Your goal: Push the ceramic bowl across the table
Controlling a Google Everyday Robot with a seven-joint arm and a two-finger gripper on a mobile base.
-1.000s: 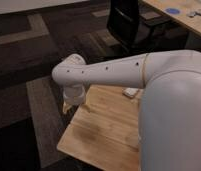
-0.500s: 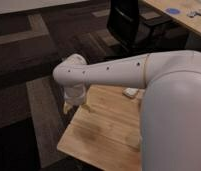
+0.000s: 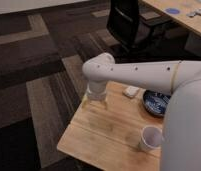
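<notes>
- The gripper (image 3: 95,105) hangs pointing down over the light wooden table (image 3: 104,135), close to the edge that faces the carpet, its tips well above the wood.
- Its two fingers (image 3: 85,103) stand spread, with bare tabletop showing between them and nothing pinched.
- The white arm (image 3: 139,75) runs from the rounded wrist joint above the gripper across the picture to the robot's bulky pale body (image 3: 186,130), which fills the lower right.
- The small white block (image 3: 130,91) lies on the table just beyond the arm, near the far edge and between the gripper and the bowl.
- The ceramic bowl (image 3: 155,102), dark blue and glossy with pale patterning inside, sits on the table well apart from the gripper, toward the picture's right; the arm and the robot's body cover part of its rim.
- The paper cup (image 3: 150,137) stands upright near the table's near edge, in front of the bowl and apart from it.
- Dark carpet (image 3: 39,75) with lighter bands surrounds the table.
- A black office chair (image 3: 126,22) stands behind, beside a longer desk (image 3: 186,22) that carries a blue disc (image 3: 171,10).
</notes>
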